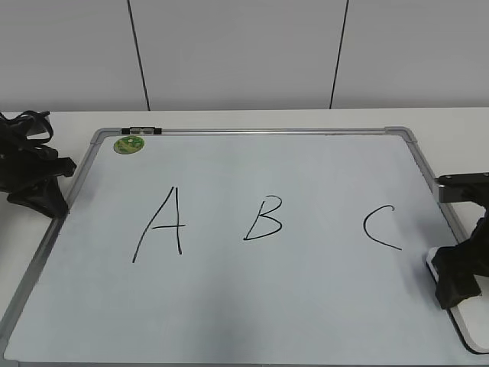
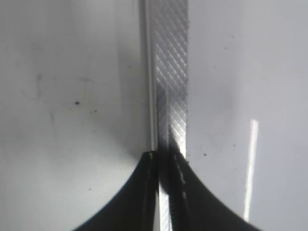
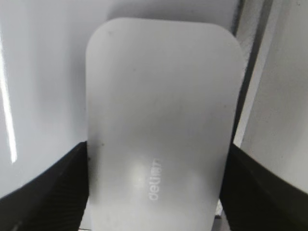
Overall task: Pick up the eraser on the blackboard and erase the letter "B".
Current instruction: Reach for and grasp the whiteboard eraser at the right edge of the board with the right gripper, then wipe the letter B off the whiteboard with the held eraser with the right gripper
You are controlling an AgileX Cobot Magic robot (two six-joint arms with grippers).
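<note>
A white bench (image 1: 252,118) carries the blackboard (image 1: 252,306), a large white dry-erase board in a silver-grey metal frame that fills most of the surface from the left edge to the right edge. Three black marker letters run across the board's middle: an "A" (image 1: 160,225) toward the left, the letter "B" (image 1: 264,218) at the centre, slanted and intact, and a "C" (image 1: 380,227) toward the right. A round green sticker (image 1: 129,144) sits in the board's far-left corner.

The right end effector (image 1: 457,277) is down at the board's near-right corner, beside the frame. Its two dark fingers (image 3: 43,192) bracket the eraser (image 3: 161,125), a white rounded block with small grey lettering, one finger beside each long side, not yet grasping it as it lies flat on the board.

The left end effector (image 1: 42,200) rests at the bench's left edge, by the board's frame rail (image 2: 171,72). Its fingers are clenched almost together directly over that hatched metal strip, with only a thin gap between them.
</note>
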